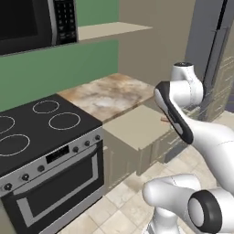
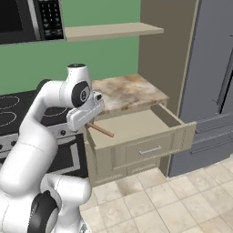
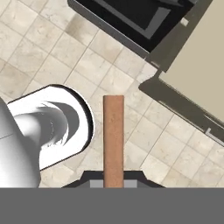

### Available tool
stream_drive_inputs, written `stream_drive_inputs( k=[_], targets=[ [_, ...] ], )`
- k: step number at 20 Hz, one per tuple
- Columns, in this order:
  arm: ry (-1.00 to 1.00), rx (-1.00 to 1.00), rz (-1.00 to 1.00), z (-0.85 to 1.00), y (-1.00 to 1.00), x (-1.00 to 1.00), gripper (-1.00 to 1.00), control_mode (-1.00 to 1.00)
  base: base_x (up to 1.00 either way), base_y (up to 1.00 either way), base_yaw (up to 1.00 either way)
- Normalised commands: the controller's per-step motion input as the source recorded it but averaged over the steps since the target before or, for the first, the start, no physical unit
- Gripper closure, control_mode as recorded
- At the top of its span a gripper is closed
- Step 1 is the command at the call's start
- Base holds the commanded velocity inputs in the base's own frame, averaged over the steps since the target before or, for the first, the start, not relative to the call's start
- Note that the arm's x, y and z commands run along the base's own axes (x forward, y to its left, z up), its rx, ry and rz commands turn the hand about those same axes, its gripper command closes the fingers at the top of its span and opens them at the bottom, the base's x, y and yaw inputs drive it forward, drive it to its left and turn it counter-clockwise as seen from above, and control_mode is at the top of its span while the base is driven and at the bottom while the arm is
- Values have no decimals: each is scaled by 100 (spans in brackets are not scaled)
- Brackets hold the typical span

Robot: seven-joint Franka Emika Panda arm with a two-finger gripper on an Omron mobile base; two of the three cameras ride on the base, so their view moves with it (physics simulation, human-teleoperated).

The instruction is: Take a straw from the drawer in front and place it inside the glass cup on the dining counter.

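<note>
Currently the gripper (image 3: pixel 113 186) is clenched on the straw (image 3: pixel 113 140), pinching it near 1 end; in the hand view the rest of the stick juts straight out from between the fingertips over the tiled floor (image 3: pixel 52 52). In the right base view the straw (image 2: pixel 101 130) angles out from the hand at the left end of the drawer (image 2: pixel 145 132), just above its cream interior. Drawer stands pulled open, between the stove (image 1: pixel 41 137) and the tall grey fridge (image 2: pixel 209 82), under the marbled worktop (image 2: pixel 129 91).

Handling call: thin, light, rigid rod. An end grip leaves a long lever, so any bump could twist it in the pads or knock it loose. Smooth surface, probably slippery. Free end should go into the cup first. Glass cup and dining counter not located from here.
</note>
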Motion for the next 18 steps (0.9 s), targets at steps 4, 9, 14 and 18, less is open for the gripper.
stream_drive_inputs(
  k=[4,9,14,18],
  targets=[
    [0,0,0,0,0,0,100,100,-58,11,-15],
    [0,0,0,0,0,0,100,100,-4,2,-39],
    [0,0,0,0,0,0,100,100,0,-1,-66],
    [0,0,0,0,0,0,100,100,0,-8,-70]
  ],
)
